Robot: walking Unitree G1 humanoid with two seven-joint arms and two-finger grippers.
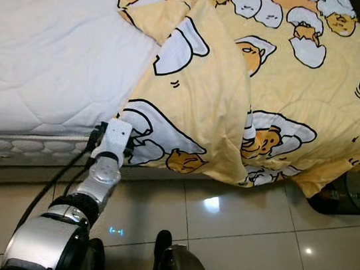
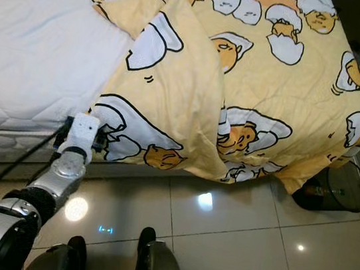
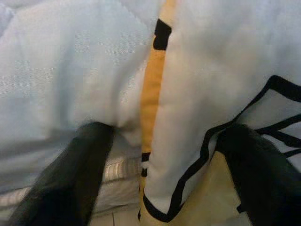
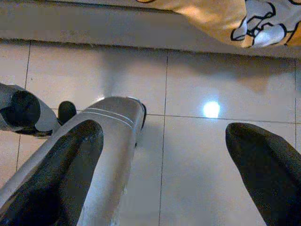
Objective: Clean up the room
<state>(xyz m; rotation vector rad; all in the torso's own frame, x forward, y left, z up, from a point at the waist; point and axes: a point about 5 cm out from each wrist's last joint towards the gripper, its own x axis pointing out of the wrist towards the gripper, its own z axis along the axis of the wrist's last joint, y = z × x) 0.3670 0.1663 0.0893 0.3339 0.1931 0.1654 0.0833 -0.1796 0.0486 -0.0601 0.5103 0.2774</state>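
A bed with a bare white quilted mattress [image 1: 39, 41] stood on a glossy beige tiled floor [image 1: 253, 233]. A yellow duvet [image 1: 256, 72] printed with cartoon egg figures covered the rest of the bed, its edge folded back and draped over the mattress side toward the floor. A dark wire bin [image 2: 340, 188] sat on the tiles near the bed's front right corner.

The head views showed the left arm stretched up to the bed's side, with the left gripper [image 1: 113, 140] at the duvet's hanging edge. The left wrist view gave the close detail: the 2 black fingers [image 3: 70, 174] were spread apart, with the duvet's edge [image 3: 188, 141] lying between them and the mattress fabric just beside 1 finger; whether either finger touched the cloth could not be told.

The right wrist view showed the right gripper [image 4: 164, 160] hanging low over the tiles, its 2 fingers wide apart and gripping nothing, the duvet's lower hem well beyond their tips.
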